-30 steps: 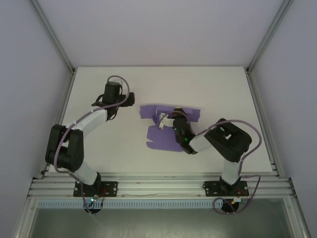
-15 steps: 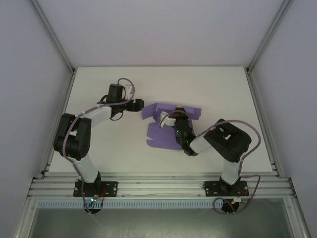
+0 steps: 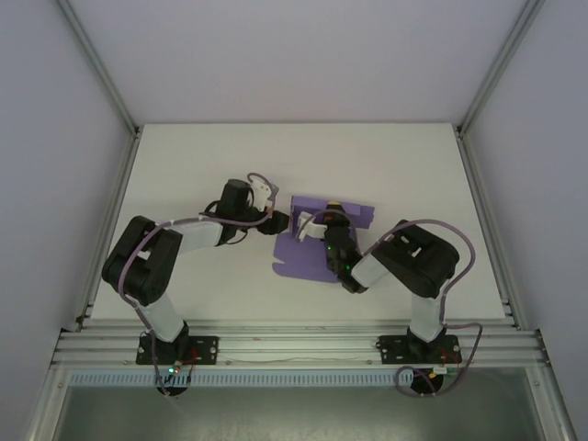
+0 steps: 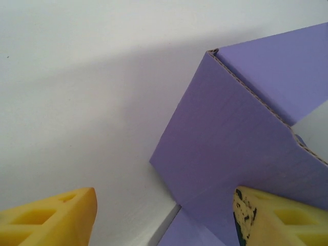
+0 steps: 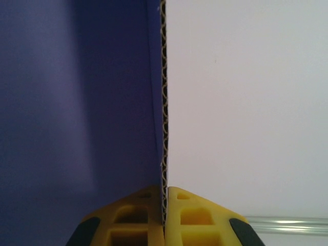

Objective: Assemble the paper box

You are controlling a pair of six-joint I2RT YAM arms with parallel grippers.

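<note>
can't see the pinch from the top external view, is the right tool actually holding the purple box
observer: yes, the right wrist view shows the right tool shut on the paper box, with its corrugated edge clamped between the yellow fingers
operator: and the left tool, got anything in it
observer: no, in the left wrist view the left tool is open, and one finger sits over bare table, apart from the card
operator: other finger
observer: it sits in front of an upturned panel of the box, and I can't tell whether they touch
</note>
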